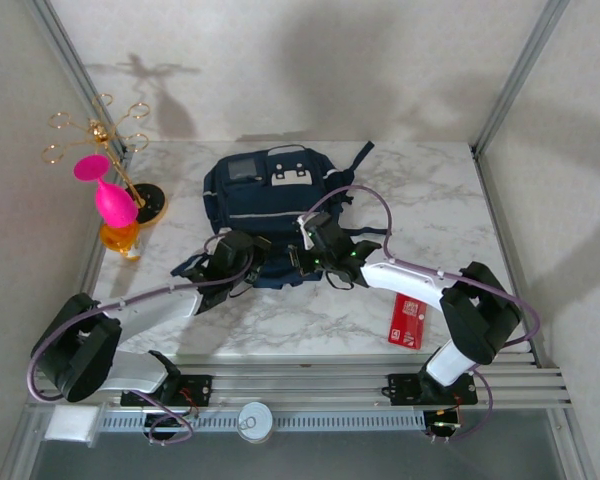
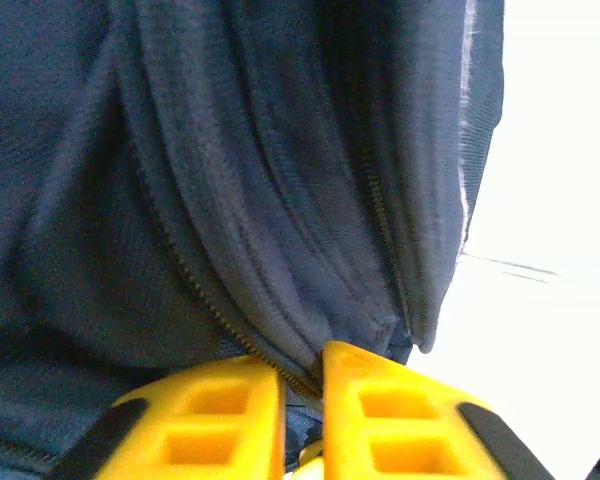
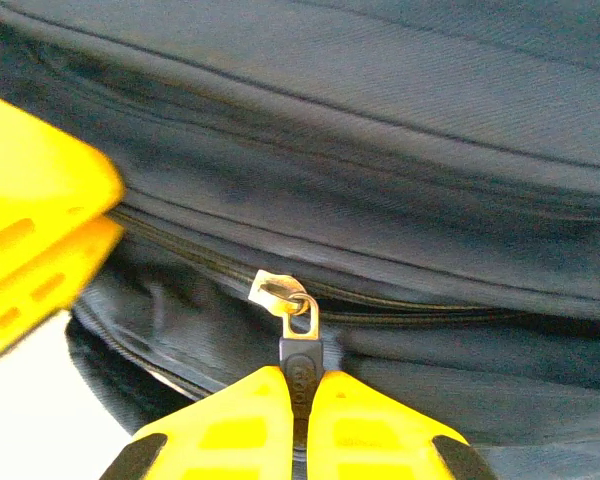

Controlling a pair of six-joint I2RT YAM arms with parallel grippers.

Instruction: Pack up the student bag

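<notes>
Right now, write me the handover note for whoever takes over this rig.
Left tool: shut, pinching a fold of the bag beside its zip.
Right tool: shut on the zip pull.
Bag: lying mid-table, both arms at its near edge.
Done: zip pull gripped, fabric held. How far the zip is open cannot be told.
Left: probably open the zip, then pack. A red card lies on the table by the right arm.

On the table (image 1: 430, 205) the student bag (image 1: 265, 210) lies centred, a stand (image 1: 147, 202) at its left, a card (image 1: 407, 322) nearer at right.
</notes>
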